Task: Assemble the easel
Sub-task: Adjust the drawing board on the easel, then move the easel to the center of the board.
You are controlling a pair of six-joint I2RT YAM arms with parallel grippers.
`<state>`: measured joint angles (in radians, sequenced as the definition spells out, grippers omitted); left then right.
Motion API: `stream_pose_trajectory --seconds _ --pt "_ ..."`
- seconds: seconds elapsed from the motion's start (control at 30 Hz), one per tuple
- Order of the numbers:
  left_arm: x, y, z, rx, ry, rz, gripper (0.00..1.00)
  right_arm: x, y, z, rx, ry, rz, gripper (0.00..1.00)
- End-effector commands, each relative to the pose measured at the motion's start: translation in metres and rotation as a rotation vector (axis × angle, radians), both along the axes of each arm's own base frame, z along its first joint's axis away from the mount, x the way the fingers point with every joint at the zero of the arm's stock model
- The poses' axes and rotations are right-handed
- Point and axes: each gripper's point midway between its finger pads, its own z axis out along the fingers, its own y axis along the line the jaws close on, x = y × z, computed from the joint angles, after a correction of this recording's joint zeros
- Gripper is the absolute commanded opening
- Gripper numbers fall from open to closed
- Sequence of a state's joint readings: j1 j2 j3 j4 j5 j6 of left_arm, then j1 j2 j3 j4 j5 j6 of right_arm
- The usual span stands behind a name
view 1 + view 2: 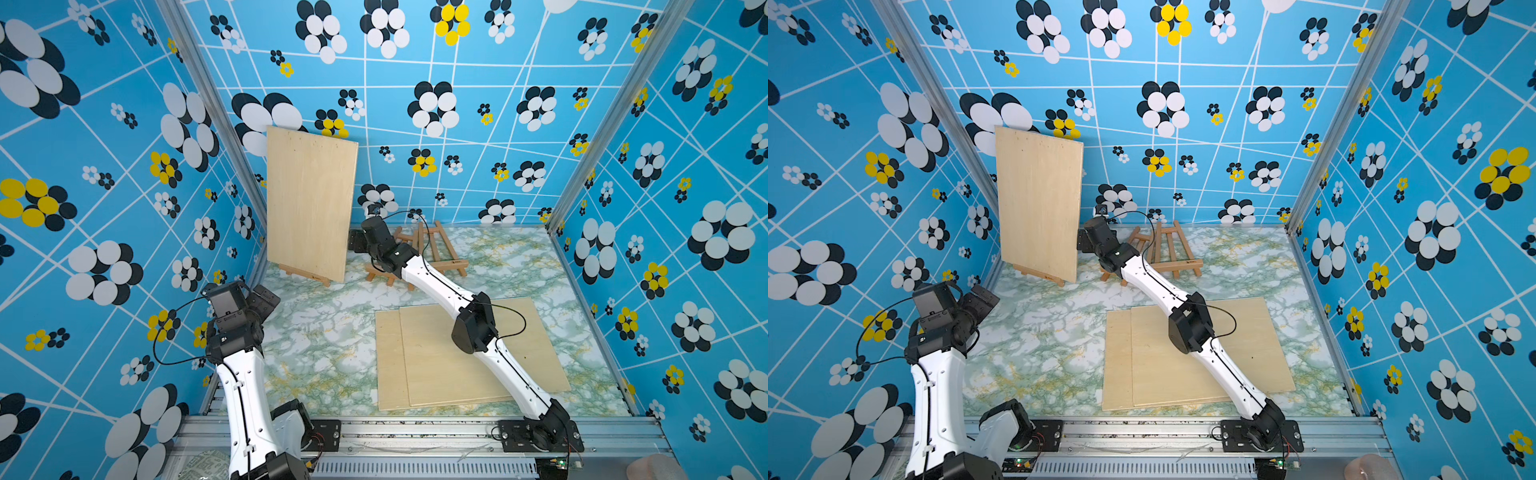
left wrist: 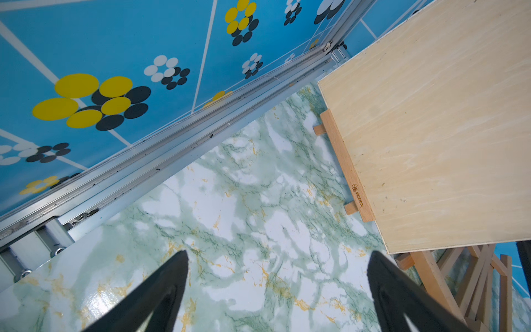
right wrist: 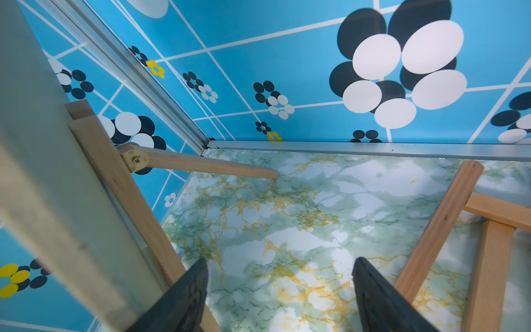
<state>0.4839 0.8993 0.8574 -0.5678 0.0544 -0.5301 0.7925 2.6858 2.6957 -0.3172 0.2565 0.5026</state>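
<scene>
A small wooden easel (image 1: 305,275) stands at the back left with a plywood board (image 1: 311,203) upright on its ledge (image 2: 347,166). My right gripper (image 1: 356,243) is open just beside that board's right edge, behind which the easel's upright (image 3: 123,184) and rear leg (image 3: 207,165) show; only marble shows between its fingertips (image 3: 280,261). More wooden easels (image 1: 440,249) lie folded on the table under and behind the right arm. My left gripper (image 1: 266,298) hangs open in front of the standing easel, apart from it, with nothing between its fingertips (image 2: 278,254).
Two plywood boards (image 1: 436,357) lie stacked flat at the front right, under the right arm. The patterned blue walls and their aluminium rails (image 2: 172,149) close in the table on three sides. Bare marble tabletop (image 1: 324,332) lies between the left arm and the flat boards.
</scene>
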Motion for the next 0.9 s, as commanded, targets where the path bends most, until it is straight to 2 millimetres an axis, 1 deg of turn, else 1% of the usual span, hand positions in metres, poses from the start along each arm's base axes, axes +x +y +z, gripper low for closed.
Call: stream_pose_trajectory --seconds 0.0,0.13,0.23,0.3,0.4,0.47,0.53,0.57,0.6,0.67,0.73,0.77,0.83,0.87 --pt "0.006 -0.002 -0.002 0.012 -0.013 -0.029 0.99 0.000 0.008 0.000 0.035 -0.005 0.013 0.81" --pt "0.011 -0.005 -0.002 0.001 -0.031 -0.053 0.99 0.005 -0.009 -0.005 0.000 0.010 -0.036 0.81" --pt "0.016 -0.010 0.002 -0.001 -0.058 -0.085 0.99 0.008 -0.025 0.002 -0.019 0.009 -0.065 0.81" --pt "0.019 -0.014 0.005 -0.005 -0.079 -0.111 0.99 0.008 -0.037 0.010 -0.035 0.006 -0.079 0.81" --pt "0.026 -0.024 0.013 -0.017 -0.118 -0.163 0.99 0.004 -0.064 0.032 -0.051 -0.001 -0.098 0.82" --pt "0.031 -0.037 0.018 -0.032 -0.147 -0.228 0.99 -0.004 -0.086 0.051 -0.047 -0.006 -0.109 0.82" --pt "0.036 -0.054 0.023 -0.042 -0.170 -0.308 0.99 -0.015 -0.110 0.063 -0.037 0.008 -0.105 0.82" --pt "0.039 -0.066 0.024 -0.045 -0.174 -0.358 0.99 -0.024 -0.126 0.077 -0.022 0.015 -0.094 0.83" --pt "0.042 -0.078 0.026 -0.045 -0.177 -0.404 0.99 -0.031 -0.140 0.080 -0.019 0.038 -0.081 0.83" --pt "0.045 -0.108 0.027 -0.038 -0.161 -0.513 0.99 -0.048 -0.175 0.082 0.002 0.119 -0.071 0.83" --pt "0.045 -0.137 0.027 -0.030 -0.136 -0.607 0.99 -0.065 -0.211 0.080 0.010 0.195 -0.073 0.83" --pt "0.044 -0.153 0.025 -0.029 -0.122 -0.659 0.99 -0.078 -0.229 0.082 0.012 0.228 -0.071 0.82" --pt "0.041 -0.180 0.023 -0.036 -0.104 -0.742 0.99 -0.103 -0.257 0.081 -0.015 0.270 -0.072 0.82" --pt "0.039 -0.195 0.022 -0.041 -0.100 -0.784 0.99 -0.118 -0.271 0.073 -0.054 0.298 -0.073 0.83"
